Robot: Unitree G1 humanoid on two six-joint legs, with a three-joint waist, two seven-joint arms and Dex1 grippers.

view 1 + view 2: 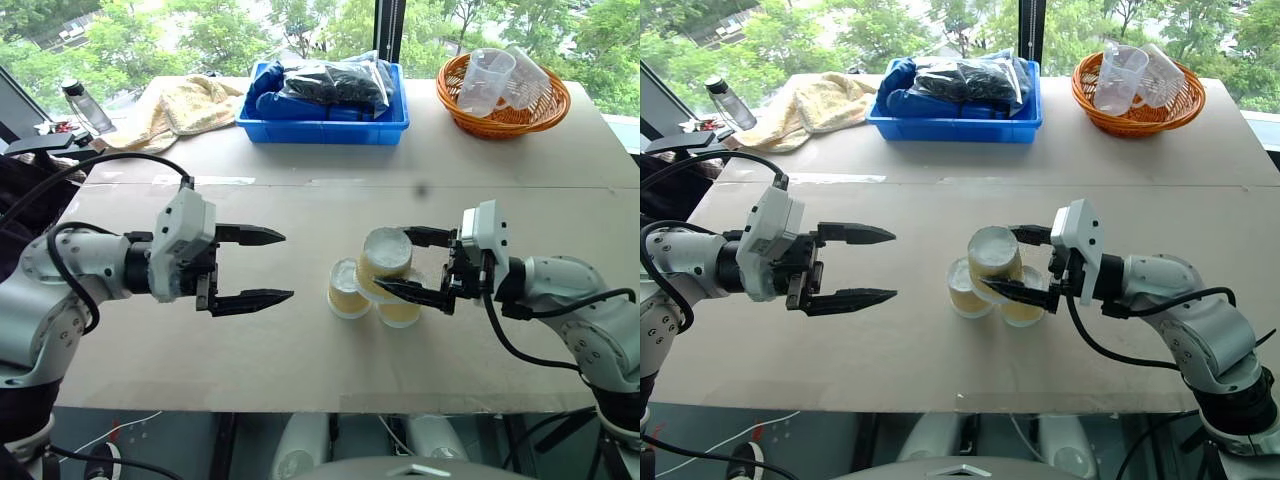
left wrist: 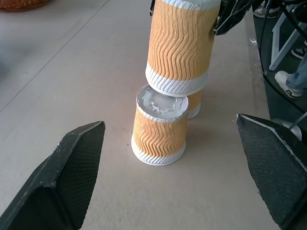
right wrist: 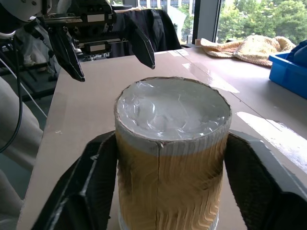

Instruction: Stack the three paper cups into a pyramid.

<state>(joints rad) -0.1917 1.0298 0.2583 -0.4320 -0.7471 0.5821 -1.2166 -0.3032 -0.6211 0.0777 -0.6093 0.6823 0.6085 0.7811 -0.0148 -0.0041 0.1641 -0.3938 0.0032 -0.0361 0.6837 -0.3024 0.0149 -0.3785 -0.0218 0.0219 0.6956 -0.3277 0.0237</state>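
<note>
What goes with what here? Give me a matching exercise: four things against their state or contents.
Things:
1. top paper cup
2. left gripper
3. orange basket
4. blue bin

States:
A. holds clear plastic cups
B. open, nothing between its fingers
C. upside down on the two lower cups
D. holds a dark bag

Pairs: 1-C, 2-B, 3-A, 4-D

Beige table (image 1: 300, 350) before leafy window (image 1: 300, 30)
</note>
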